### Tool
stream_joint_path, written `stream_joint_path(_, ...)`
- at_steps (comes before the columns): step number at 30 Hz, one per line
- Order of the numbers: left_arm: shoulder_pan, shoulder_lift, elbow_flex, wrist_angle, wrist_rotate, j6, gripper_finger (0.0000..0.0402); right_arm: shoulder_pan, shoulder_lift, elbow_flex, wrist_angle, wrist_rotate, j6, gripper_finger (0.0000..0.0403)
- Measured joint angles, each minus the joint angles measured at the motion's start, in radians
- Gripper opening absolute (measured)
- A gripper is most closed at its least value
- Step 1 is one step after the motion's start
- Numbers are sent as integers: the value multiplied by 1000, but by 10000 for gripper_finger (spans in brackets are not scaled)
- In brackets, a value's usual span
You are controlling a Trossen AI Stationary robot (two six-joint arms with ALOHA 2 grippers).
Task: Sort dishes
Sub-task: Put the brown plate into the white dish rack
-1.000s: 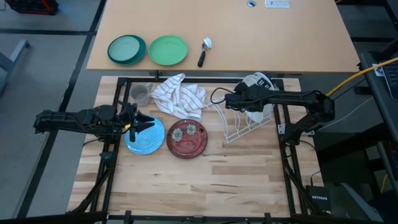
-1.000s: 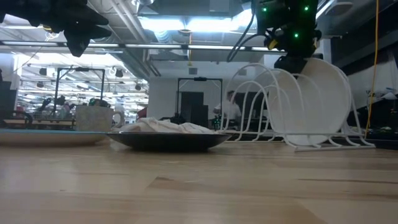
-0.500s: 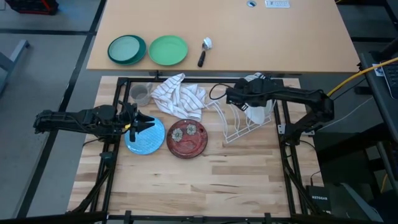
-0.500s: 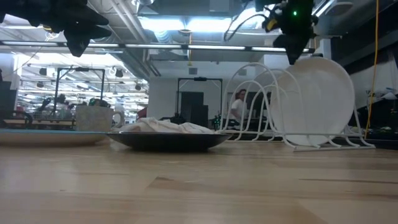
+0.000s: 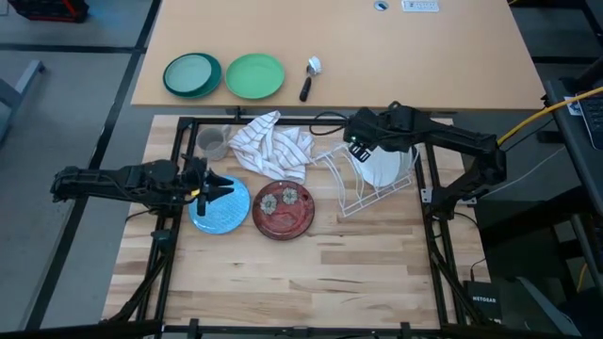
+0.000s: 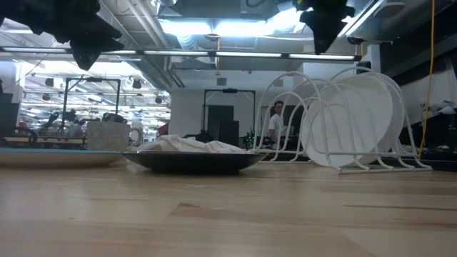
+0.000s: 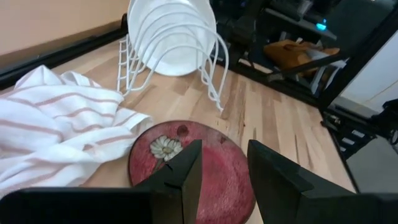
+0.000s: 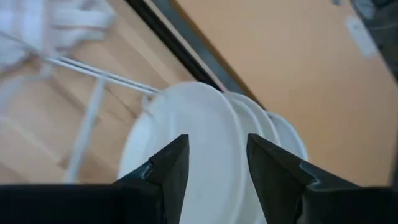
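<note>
A: Where are your dishes right now?

B: The white plates (image 5: 384, 166) stand on edge in the wire rack (image 5: 341, 188), on the right side of your table (image 5: 283, 273). The red plate (image 5: 284, 209) lies flat near the table's middle, and the blue plate (image 5: 224, 209) lies flat just beside it, on its left.

A: And your right gripper?

B: Your right gripper (image 5: 354, 143) hangs above the rack, over the white plates. Its fingers (image 8: 166, 171) are spread apart and empty; in the right wrist view you look down at a slant past them onto the plates, with no contact.

A: The left one?

B: Your left gripper (image 5: 209, 187) hovers over the blue plate. Its fingers (image 7: 181, 174) are parted with nothing between them; the left wrist view looks past them at the red plate and the rack beyond.

A: Anything else on your table?

B: A striped cloth (image 5: 272, 147) lies crumpled behind the two flat plates, just left of the rack, and a grey cup (image 5: 213, 143) stands at the cloth's left
</note>
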Motion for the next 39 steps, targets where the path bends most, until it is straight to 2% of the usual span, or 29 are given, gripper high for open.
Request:
stream_joint_path(5, -1, 0, 0, -33, 0, 1, 117, 15, 0, 2, 131, -86, -78, 166)
stream_joint_path(11, -2, 21, 0, -41, 12, 47, 117, 104, 19, 2, 336, -93, -161, 166)
stream_joint_path(15, -13, 82, 0, -26, 74, 109, 117, 167, 55, 3, 427, -98, -184, 166)
stream_joint_path(19, -61, 202, 0, 23, 124, 187, 117, 213, 115, 3, 470, -136, -185, 166)
stream_joint_path(27, -184, 500, 0, 101, 133, 461, 117, 263, 266, 3, 491, -291, -185, 166)
stream_joint_path(31, -231, 631, 0, 163, 132, 587, 117, 282, 338, 2, 533, -330, -184, 166)
stream_joint_path(35, -266, 747, 0, 254, 91, 717, 117, 291, 397, 2, 589, -358, -184, 166)
stream_joint_path(39, -287, 851, 0, 327, -27, 818, 117, 290, 441, 2, 639, -410, -184, 166)
